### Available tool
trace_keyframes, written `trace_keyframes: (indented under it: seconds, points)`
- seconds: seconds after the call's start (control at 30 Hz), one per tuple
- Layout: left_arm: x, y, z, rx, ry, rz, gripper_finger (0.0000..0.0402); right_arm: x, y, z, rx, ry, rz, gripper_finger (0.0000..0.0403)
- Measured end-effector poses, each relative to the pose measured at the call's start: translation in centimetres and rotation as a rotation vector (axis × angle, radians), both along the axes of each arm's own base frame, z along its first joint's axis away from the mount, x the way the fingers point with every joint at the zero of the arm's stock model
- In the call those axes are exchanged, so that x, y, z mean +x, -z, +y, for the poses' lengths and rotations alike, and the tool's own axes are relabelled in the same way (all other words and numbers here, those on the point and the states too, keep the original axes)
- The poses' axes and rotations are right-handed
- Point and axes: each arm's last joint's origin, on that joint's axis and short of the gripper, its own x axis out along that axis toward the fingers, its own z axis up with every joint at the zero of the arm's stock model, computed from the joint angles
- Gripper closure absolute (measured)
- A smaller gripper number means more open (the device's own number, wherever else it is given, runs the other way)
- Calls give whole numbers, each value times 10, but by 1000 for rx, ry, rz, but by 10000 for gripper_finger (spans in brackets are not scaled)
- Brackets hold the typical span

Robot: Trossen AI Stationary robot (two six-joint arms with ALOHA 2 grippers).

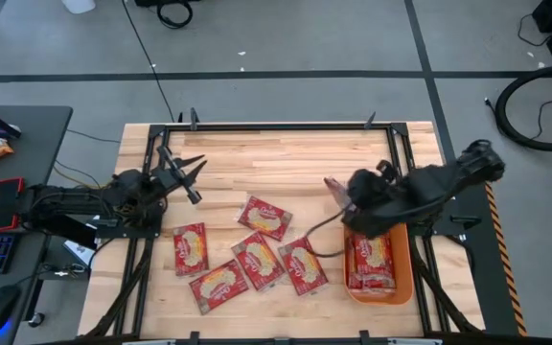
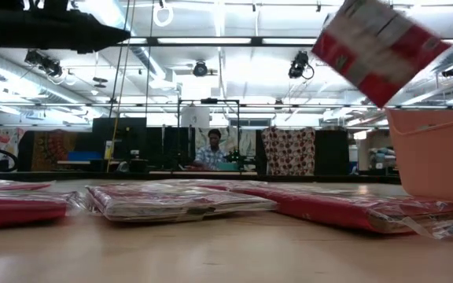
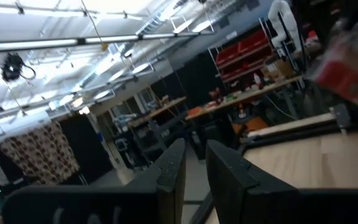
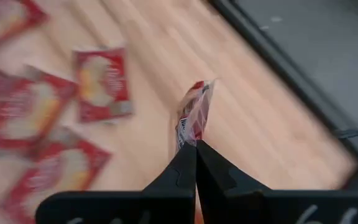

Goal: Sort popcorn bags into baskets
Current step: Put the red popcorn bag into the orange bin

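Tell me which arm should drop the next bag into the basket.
Right. Its gripper is shut on a popcorn bag, held up beside the orange basket. The left gripper is empty, across the table.

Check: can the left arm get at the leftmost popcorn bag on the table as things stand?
Probably yes. The left gripper hangs empty, fingers a little apart, just behind the leftmost popcorn bag, with only bare table between. The right gripper is off by the basket, shut on another bag.
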Motion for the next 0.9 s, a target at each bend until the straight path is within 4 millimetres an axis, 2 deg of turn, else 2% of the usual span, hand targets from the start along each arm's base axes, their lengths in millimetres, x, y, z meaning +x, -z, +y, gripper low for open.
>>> trace_keyframes:
  seconds: [0.17, 0.4, 0.6, 0.9]
  points:
    - [-1, -2, 0, 12, -3, -20, 334, -24, -12, 6, 278, 30, -48, 397]
    - [-2, -6, 0, 16, -3, -62, 334, -32, -10, 15, 580, 146, 59, 396]
    - [-2, -6, 0, 16, -3, -61, 334, -30, 7, 22, 744, 329, 218, 399]
    - [-2, -6, 0, 15, -3, -61, 334, -29, 47, 28, 794, 531, 392, 400]
